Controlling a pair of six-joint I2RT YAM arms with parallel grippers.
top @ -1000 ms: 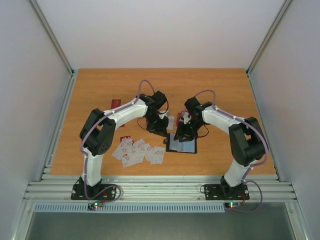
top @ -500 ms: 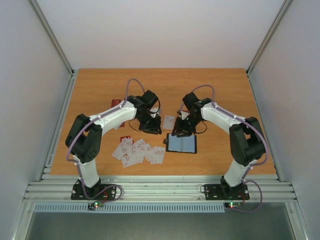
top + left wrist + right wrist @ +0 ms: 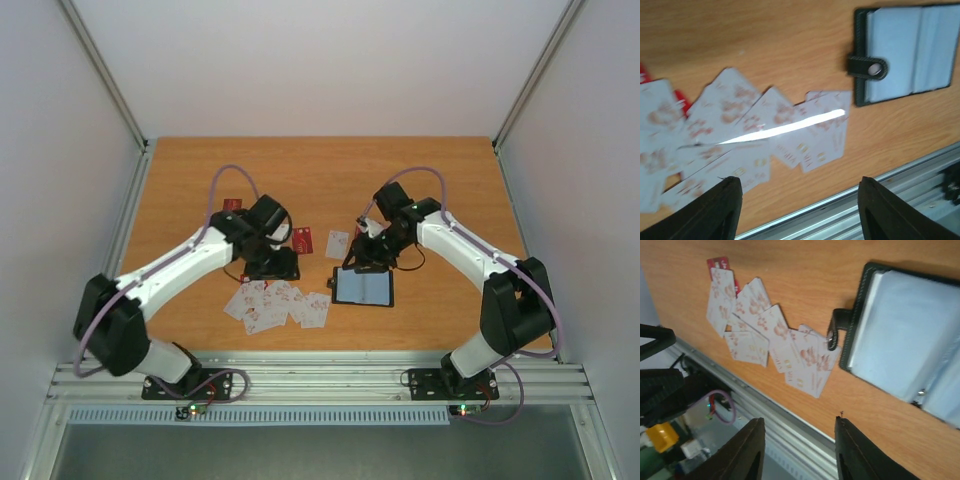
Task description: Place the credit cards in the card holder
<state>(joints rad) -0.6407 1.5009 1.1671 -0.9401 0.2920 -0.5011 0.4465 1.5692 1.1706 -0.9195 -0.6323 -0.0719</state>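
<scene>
The card holder (image 3: 362, 288) lies open on the table, black with a pale bluish-grey inside (image 3: 910, 55), also in the right wrist view (image 3: 910, 345). Several white credit cards with red marks (image 3: 275, 305) are fanned out to its left (image 3: 755, 130) (image 3: 765, 340). Farther back lie a red card (image 3: 303, 240) and a white card (image 3: 338, 243). My left gripper (image 3: 275, 267) (image 3: 799, 180) hovers above the back of the fan, open and empty. My right gripper (image 3: 362, 258) (image 3: 799, 420) hangs over the holder's far edge, open with nothing between its fingers.
Another red card (image 3: 232, 204) lies at the back left of the table. The holder's snap strap (image 3: 867, 66) sticks out toward the cards. A metal rail (image 3: 320, 378) runs along the near table edge.
My left arm has swung left away from the card holder and its gripper has opened. A red card now shows on the table where that gripper was. The right gripper has opened a little.
</scene>
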